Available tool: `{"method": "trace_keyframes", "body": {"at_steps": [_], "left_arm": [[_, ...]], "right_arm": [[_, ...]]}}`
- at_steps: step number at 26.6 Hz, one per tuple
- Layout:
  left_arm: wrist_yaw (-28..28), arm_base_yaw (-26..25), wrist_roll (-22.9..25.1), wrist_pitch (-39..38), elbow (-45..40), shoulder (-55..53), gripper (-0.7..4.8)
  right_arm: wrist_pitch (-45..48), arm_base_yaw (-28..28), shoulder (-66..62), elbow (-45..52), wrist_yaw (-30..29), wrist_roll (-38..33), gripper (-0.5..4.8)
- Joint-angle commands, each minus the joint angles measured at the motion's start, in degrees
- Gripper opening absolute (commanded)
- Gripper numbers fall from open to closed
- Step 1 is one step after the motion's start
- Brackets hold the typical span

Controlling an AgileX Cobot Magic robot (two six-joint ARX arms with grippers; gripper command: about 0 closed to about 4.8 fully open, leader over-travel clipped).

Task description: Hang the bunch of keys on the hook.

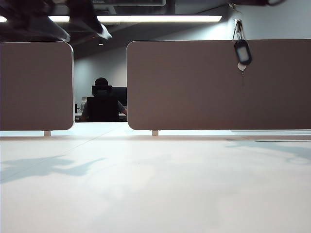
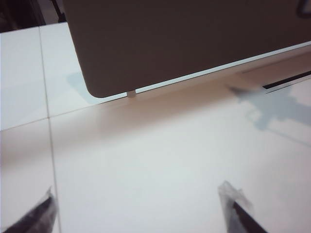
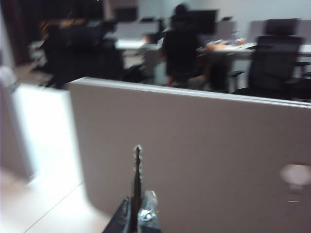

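Note:
The bunch of keys (image 1: 242,51) hangs high at the right of the exterior view, in front of the right brown partition panel (image 1: 194,85). Its black silver-banded fob sits just above the small whitish hook (image 1: 241,66) on that panel. My right gripper (image 3: 138,208) is shut on one key (image 3: 137,170), which sticks out edge-on toward the panel. In the right wrist view the hook (image 3: 295,174) lies off to one side of that key. My left gripper (image 2: 137,194) is open and empty above the white table (image 2: 146,155). The left arm (image 1: 58,24) shows blurred at the exterior view's upper left.
A second brown panel (image 1: 36,85) stands at the left, with a gap between the two panels. Through the gap a person sits in a dark chair (image 1: 102,102). A dark slot (image 2: 286,80) runs in the table near the right panel's foot.

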State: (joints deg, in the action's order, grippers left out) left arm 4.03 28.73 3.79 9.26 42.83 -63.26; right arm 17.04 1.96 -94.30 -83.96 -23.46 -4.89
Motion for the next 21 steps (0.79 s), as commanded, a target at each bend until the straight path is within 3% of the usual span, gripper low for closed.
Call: {"method": "trace_keyframes", "body": {"at_steps": [1, 10, 14, 21], "left_arm": [[-0.4, 0.0, -0.4, 3.8, 3.4, -5.2, 4.67], [-0.2, -0.4, -0.4, 10.0, 7.2, -15.1, 4.67], [-0.2, -1.4, -0.4, 10.0, 7.2, -15.9, 4.67], [0.7, -2.5, -0.5, 10.1, 7.2, -15.9, 4.67]], "right_arm": [[3.0, -2.3, -5.6, -5.0, -0.8, -2.8, -0.02], [1.4, -4.0, -24.7, -25.7, 0.5, -2.6, -0.02], [1.0, -4.1, -29.5, -31.4, 4.4, -1.0, -0.02], [0.7, -6.3, -35.3, -39.2, 5.6, -1.1, -0.02]]}}
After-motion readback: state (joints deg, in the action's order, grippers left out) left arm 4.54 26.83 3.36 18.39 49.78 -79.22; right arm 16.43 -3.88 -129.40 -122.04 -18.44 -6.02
